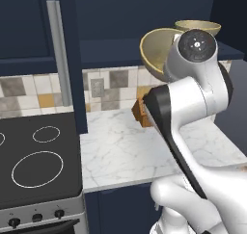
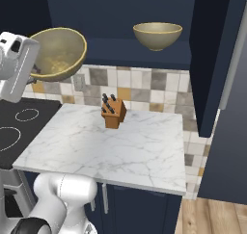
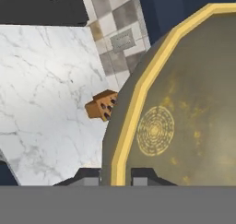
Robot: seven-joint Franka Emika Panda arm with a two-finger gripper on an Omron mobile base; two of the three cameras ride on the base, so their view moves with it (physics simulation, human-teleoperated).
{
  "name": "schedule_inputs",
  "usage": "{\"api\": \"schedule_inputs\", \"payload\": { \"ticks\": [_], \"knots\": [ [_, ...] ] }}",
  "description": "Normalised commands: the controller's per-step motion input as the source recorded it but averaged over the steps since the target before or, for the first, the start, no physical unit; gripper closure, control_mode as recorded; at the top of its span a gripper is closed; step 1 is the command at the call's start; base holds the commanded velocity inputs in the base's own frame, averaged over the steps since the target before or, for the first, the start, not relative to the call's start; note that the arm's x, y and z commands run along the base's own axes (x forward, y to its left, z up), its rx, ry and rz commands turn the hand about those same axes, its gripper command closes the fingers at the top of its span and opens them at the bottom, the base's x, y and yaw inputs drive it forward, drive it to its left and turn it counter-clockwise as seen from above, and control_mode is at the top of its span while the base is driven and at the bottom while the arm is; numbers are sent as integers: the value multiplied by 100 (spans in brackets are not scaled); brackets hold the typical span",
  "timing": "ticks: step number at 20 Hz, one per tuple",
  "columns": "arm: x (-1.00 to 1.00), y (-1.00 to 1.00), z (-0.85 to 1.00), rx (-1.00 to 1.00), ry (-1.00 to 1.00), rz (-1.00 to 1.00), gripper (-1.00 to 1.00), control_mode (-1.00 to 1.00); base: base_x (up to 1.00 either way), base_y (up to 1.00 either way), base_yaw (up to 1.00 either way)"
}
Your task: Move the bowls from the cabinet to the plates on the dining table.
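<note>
**A shiny white arm with dark parts**

The robot arm [image 1: 193,98] is smooth, shiny white with round, fat pieces. A black band runs along one piece. A dark round cap with tiny dots sits on a joint. The gripper [image 3: 115,176] has small dark grey tips.

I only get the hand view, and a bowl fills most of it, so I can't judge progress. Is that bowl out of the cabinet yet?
Observer: Yes. The held bowl hangs tilted in the air, left of the knife block.
Operator: Where is the other one?
Observer: The second bowl sits upright on the cabinet shelf.
Operator: What lies left of the counter?
Observer: A black stovetop with ring burners.
</note>
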Motion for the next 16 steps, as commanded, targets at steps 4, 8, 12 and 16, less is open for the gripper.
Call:
{"api": "schedule_inputs", "payload": {
  "ticks": [4, 8, 12, 16],
  "knots": [
    [-20, -12, 0, -6, 29, 0, 100, -100, 0, 0, 0],
    [-8, -16, 0, -8, 22, 0, 100, -100, 0, 0, 0],
    [0, -31, -21, -14, 11, 0, 100, -100, 0, 0, 0],
    [0, -41, -27, -14, 5, 0, 100, -100, 0, 0, 0]
  ]
}}
